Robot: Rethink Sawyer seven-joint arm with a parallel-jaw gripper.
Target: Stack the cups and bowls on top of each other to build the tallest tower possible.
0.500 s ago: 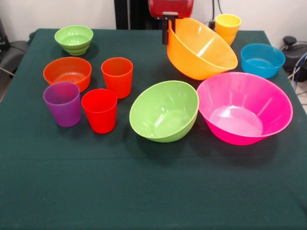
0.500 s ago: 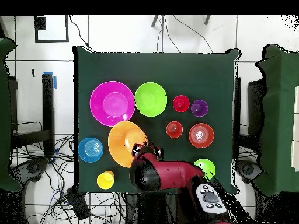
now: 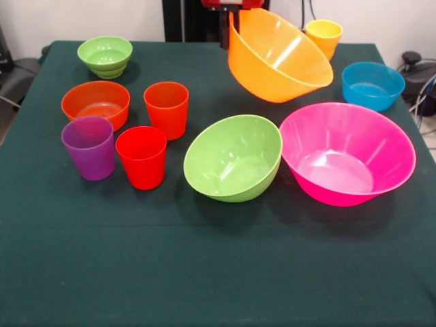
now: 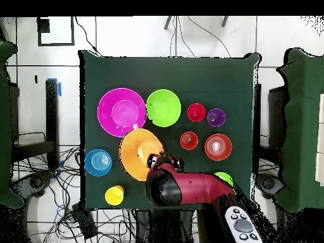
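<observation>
My gripper (image 3: 229, 30) is shut on the near-robot rim of the large yellow-orange bowl (image 3: 276, 58) and holds it tilted, clear of the table; both also show in the overhead view, the gripper (image 4: 154, 160) and the bowl (image 4: 136, 153). The large pink bowl (image 3: 347, 153) and the medium light green bowl (image 3: 234, 158) stand just in front of it. The small blue bowl (image 3: 372, 85) and yellow cup (image 3: 323, 37) are to the right. The small green bowl (image 3: 105, 56), small orange bowl (image 3: 95, 102), orange cup (image 3: 166, 107), red cup (image 3: 142, 157) and purple cup (image 3: 89, 146) stand singly on the left.
The dark green table (image 3: 204, 272) has open cloth along its front half. In the overhead view my red arm (image 4: 190, 188) covers part of the small green bowl (image 4: 223, 178). Cables lie on the floor beside the table.
The yellow-orange bowl has risen in my gripper and shifted slightly to the left. The other cups and bowls have not moved.
</observation>
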